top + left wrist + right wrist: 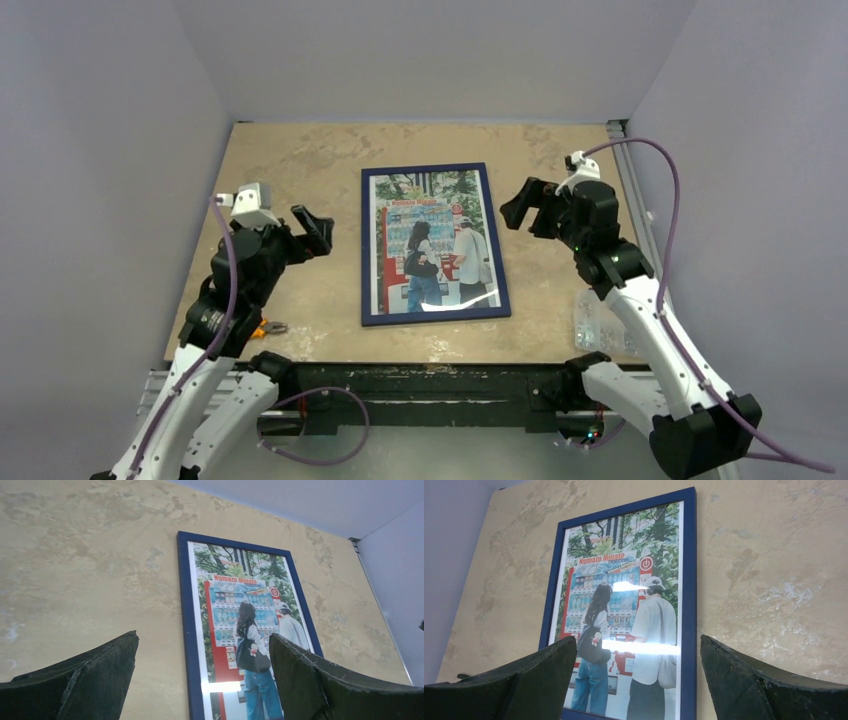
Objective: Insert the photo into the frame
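Note:
The dark blue frame (366, 250) lies flat, face up, in the middle of the table. Inside it, behind the shiny pane, sits the photo (432, 243) of two people at vending machines. Both show again in the left wrist view, frame (186, 615) and photo (240, 605), and in the right wrist view, frame (689, 580) and photo (624, 605). My left gripper (322, 232) hovers to the left of the frame, open and empty. My right gripper (528, 206) hovers off the frame's right rail, open and empty. Neither touches the frame.
A small clear bag of little parts (597, 322) lies on the table by the right arm. A small orange and dark object (268, 327) lies near the left arm's base. Grey walls close the table on three sides.

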Controlling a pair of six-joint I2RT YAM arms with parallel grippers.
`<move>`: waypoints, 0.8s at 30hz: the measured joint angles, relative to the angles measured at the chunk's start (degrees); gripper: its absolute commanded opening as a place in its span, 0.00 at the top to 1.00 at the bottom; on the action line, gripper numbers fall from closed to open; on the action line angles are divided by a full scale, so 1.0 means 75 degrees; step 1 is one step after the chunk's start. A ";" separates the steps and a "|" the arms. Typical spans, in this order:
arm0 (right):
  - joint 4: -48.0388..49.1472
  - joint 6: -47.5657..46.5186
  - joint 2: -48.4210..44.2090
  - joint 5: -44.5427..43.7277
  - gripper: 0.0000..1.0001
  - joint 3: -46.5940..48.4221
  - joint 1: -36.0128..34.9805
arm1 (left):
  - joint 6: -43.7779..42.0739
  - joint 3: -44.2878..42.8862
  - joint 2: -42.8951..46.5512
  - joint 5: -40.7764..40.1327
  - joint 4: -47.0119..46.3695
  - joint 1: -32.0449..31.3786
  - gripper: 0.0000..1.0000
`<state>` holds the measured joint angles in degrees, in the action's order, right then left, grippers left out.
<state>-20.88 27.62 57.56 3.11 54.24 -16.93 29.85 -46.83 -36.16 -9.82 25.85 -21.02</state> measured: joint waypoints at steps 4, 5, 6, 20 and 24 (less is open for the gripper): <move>0.0542 -0.0321 -0.0997 -0.0341 0.07 -0.0866 0.0000 | -0.0455 0.0219 0.0498 -0.0705 0.0038 0.0000 0.00; 0.0737 -0.0411 -0.1212 -0.0443 0.06 -0.1142 0.0000 | -0.0565 0.0364 0.0577 -0.0857 -0.0041 0.0000 0.00; 0.1017 -0.0536 -0.1472 -0.0580 0.06 -0.1521 0.0000 | -0.0720 0.0653 0.0708 -0.1064 -0.0230 0.0000 0.00; 0.5386 -0.2541 -0.1961 -0.3203 0.05 -0.6248 0.0000 | -0.2518 0.5423 0.1061 -0.4281 -0.4826 0.0003 0.00; 0.6560 -0.3008 -0.0994 -0.3739 0.02 -0.6510 0.0000 | -0.3518 0.6105 -0.0970 -0.4392 -0.8067 0.0254 0.00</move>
<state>28.32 5.06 50.11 -24.93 5.41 -16.93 3.46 -1.04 -43.44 -42.76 -34.65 -19.11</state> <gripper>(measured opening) 0.955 0.998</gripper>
